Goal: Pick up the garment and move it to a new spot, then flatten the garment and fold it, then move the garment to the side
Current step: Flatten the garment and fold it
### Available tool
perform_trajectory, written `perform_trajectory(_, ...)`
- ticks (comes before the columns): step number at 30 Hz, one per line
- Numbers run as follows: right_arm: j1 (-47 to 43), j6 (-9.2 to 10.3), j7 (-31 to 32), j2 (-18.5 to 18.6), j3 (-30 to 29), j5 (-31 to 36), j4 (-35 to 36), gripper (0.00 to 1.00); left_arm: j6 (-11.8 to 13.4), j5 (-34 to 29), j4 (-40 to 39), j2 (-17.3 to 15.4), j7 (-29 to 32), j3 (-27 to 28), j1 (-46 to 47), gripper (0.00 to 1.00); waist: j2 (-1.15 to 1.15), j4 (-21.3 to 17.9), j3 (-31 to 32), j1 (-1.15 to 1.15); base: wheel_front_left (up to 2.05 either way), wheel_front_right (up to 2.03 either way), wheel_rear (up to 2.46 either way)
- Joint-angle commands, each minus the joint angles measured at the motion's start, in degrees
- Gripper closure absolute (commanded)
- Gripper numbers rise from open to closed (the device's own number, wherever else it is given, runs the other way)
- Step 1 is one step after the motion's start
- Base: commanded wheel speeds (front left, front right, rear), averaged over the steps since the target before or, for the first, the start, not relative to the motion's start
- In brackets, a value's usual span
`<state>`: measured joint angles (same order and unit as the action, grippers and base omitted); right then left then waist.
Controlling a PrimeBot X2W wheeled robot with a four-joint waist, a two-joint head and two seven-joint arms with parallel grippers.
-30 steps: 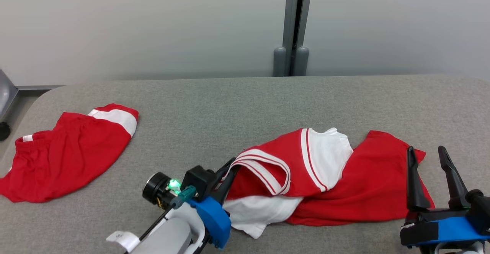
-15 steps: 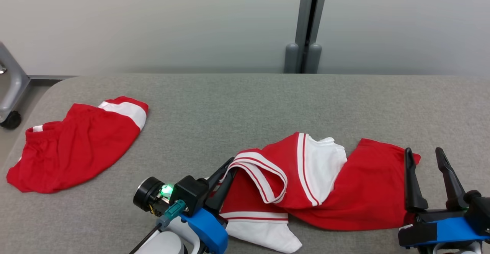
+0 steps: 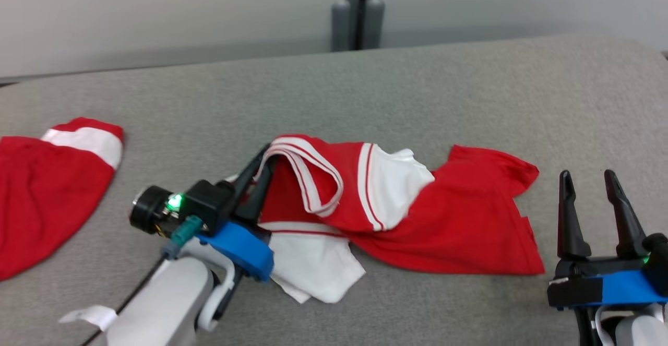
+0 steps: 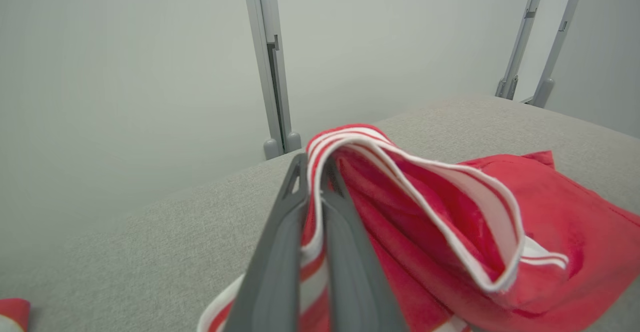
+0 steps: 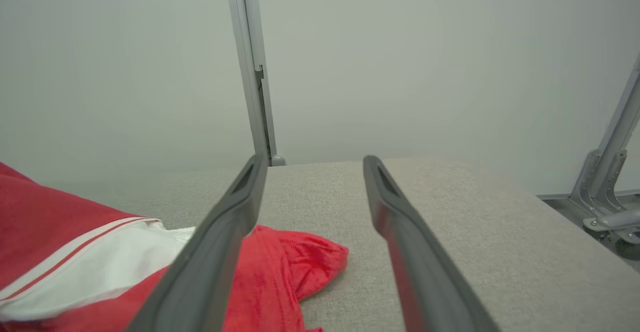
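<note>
The garment (image 3: 449, 221) is a red and white jersey lying crumpled across the middle of the grey table (image 3: 417, 90). My left gripper (image 3: 263, 155) is shut on its striped red-and-white trim at the left end and holds that edge raised into a loop. In the left wrist view the trim is pinched between the fingers of the left gripper (image 4: 312, 164), and the rest of the garment (image 4: 550, 222) spreads to the right. My right gripper (image 3: 587, 179) stands open just right of the garment's right edge, holding nothing. The right wrist view shows the right gripper (image 5: 312, 159) spread wide, with the garment (image 5: 280, 272) low on the left.
A second red garment with a white band (image 3: 47, 189) lies at the table's left end. Grey partition posts (image 3: 357, 12) stand behind the far edge against a pale wall. In the right wrist view a metal frame on castors (image 5: 610, 212) stands past the table's right end.
The head camera has swung and tipped down, so the whole picture shifted. My left gripper stays shut on the trim; the garment has slid a little left, clear of the right gripper.
</note>
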<state>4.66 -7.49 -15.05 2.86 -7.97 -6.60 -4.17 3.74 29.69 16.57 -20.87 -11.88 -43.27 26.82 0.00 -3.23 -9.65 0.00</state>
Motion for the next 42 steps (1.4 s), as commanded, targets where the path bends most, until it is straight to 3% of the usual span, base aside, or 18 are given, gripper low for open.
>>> perform_trajectory(1,1.17,-0.01,-0.19,0.05,-0.25,0.11,0.49,0.00,-0.01,-0.14,0.93,-0.47,-0.59,0.93,1.83,1.00,0.00,-0.96,-1.22,0.00,0.00,0.00,0.00)
perform_trajectory(12,4.44,-0.01,-0.19,0.05,-1.43,-0.50,0.80,0.00,-2.06,-0.05,11.33,-1.62,-2.89,5.34,10.12,1.00,0.00,-7.50,-7.17,0.00,0.00,0.00,0.00)
perform_trajectory(23,5.77,-0.01,-0.19,0.05,-0.54,-1.11,0.39,0.00,-6.03,-1.40,24.61,2.15,-3.36,7.87,16.92,1.00,0.00,-11.23,-9.55,0.00,0.00,0.00,0.00)
perform_trajectory(24,5.83,-0.01,-0.20,0.05,-0.43,-1.09,0.30,0.00,-5.88,-1.64,25.43,2.55,-3.37,8.64,17.17,0.90,0.00,-11.35,-9.51,0.00,0.00,0.00,0.00)
perform_trajectory(25,5.86,-0.01,-0.19,0.05,-0.39,-1.06,0.19,0.00,-5.91,-1.92,26.47,2.88,-3.36,8.98,17.03,0.00,0.00,-11.42,-9.43,0.00,0.00,0.00,0.00)
perform_trajectory(31,4.81,-0.01,-0.19,0.05,-0.65,-0.74,-0.36,0.00,-5.83,-4.58,25.26,5.01,-3.38,13.38,12.68,0.00,0.00,-10.37,-7.02,0.00,0.00,0.00,0.00)
perform_trajectory(42,1.72,-0.01,-0.19,0.05,-0.17,-0.16,-1.18,0.00,-3.75,-11.21,8.10,8.92,-3.34,26.32,-6.02,0.00,0.00,-5.05,-0.05,0.00,0.00,0.00,0.00)
